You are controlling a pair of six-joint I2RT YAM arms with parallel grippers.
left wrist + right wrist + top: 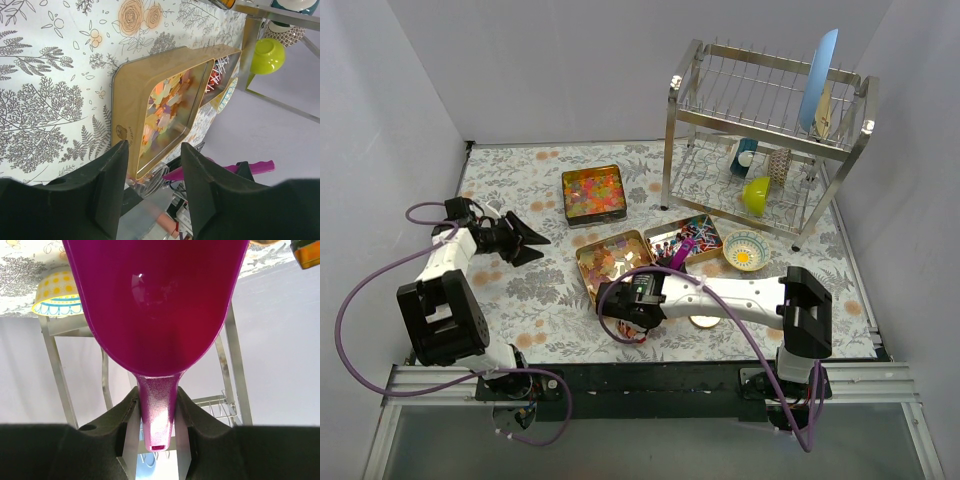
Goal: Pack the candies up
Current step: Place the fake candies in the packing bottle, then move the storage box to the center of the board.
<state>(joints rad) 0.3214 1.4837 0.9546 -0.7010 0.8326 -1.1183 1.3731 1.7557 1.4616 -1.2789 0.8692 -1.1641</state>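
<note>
My right pincer (156, 412) pinches the empty purple scoop (155, 300); left pincer (152, 172) spread, empty; candies (594, 192) sit in tins (565, 198), packing apparently unfinished.

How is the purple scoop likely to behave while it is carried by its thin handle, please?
The purple scoop looks like rigid moulded plastic, so probably stiff and light. Its glossy bowl suggests a slippery surface. The right gripper pinches only the narrow handle, so the wide bowl may pivot if loaded.

Left arm (448, 258) jaws parted — right arm (730, 293) jaws clamped.
</note>
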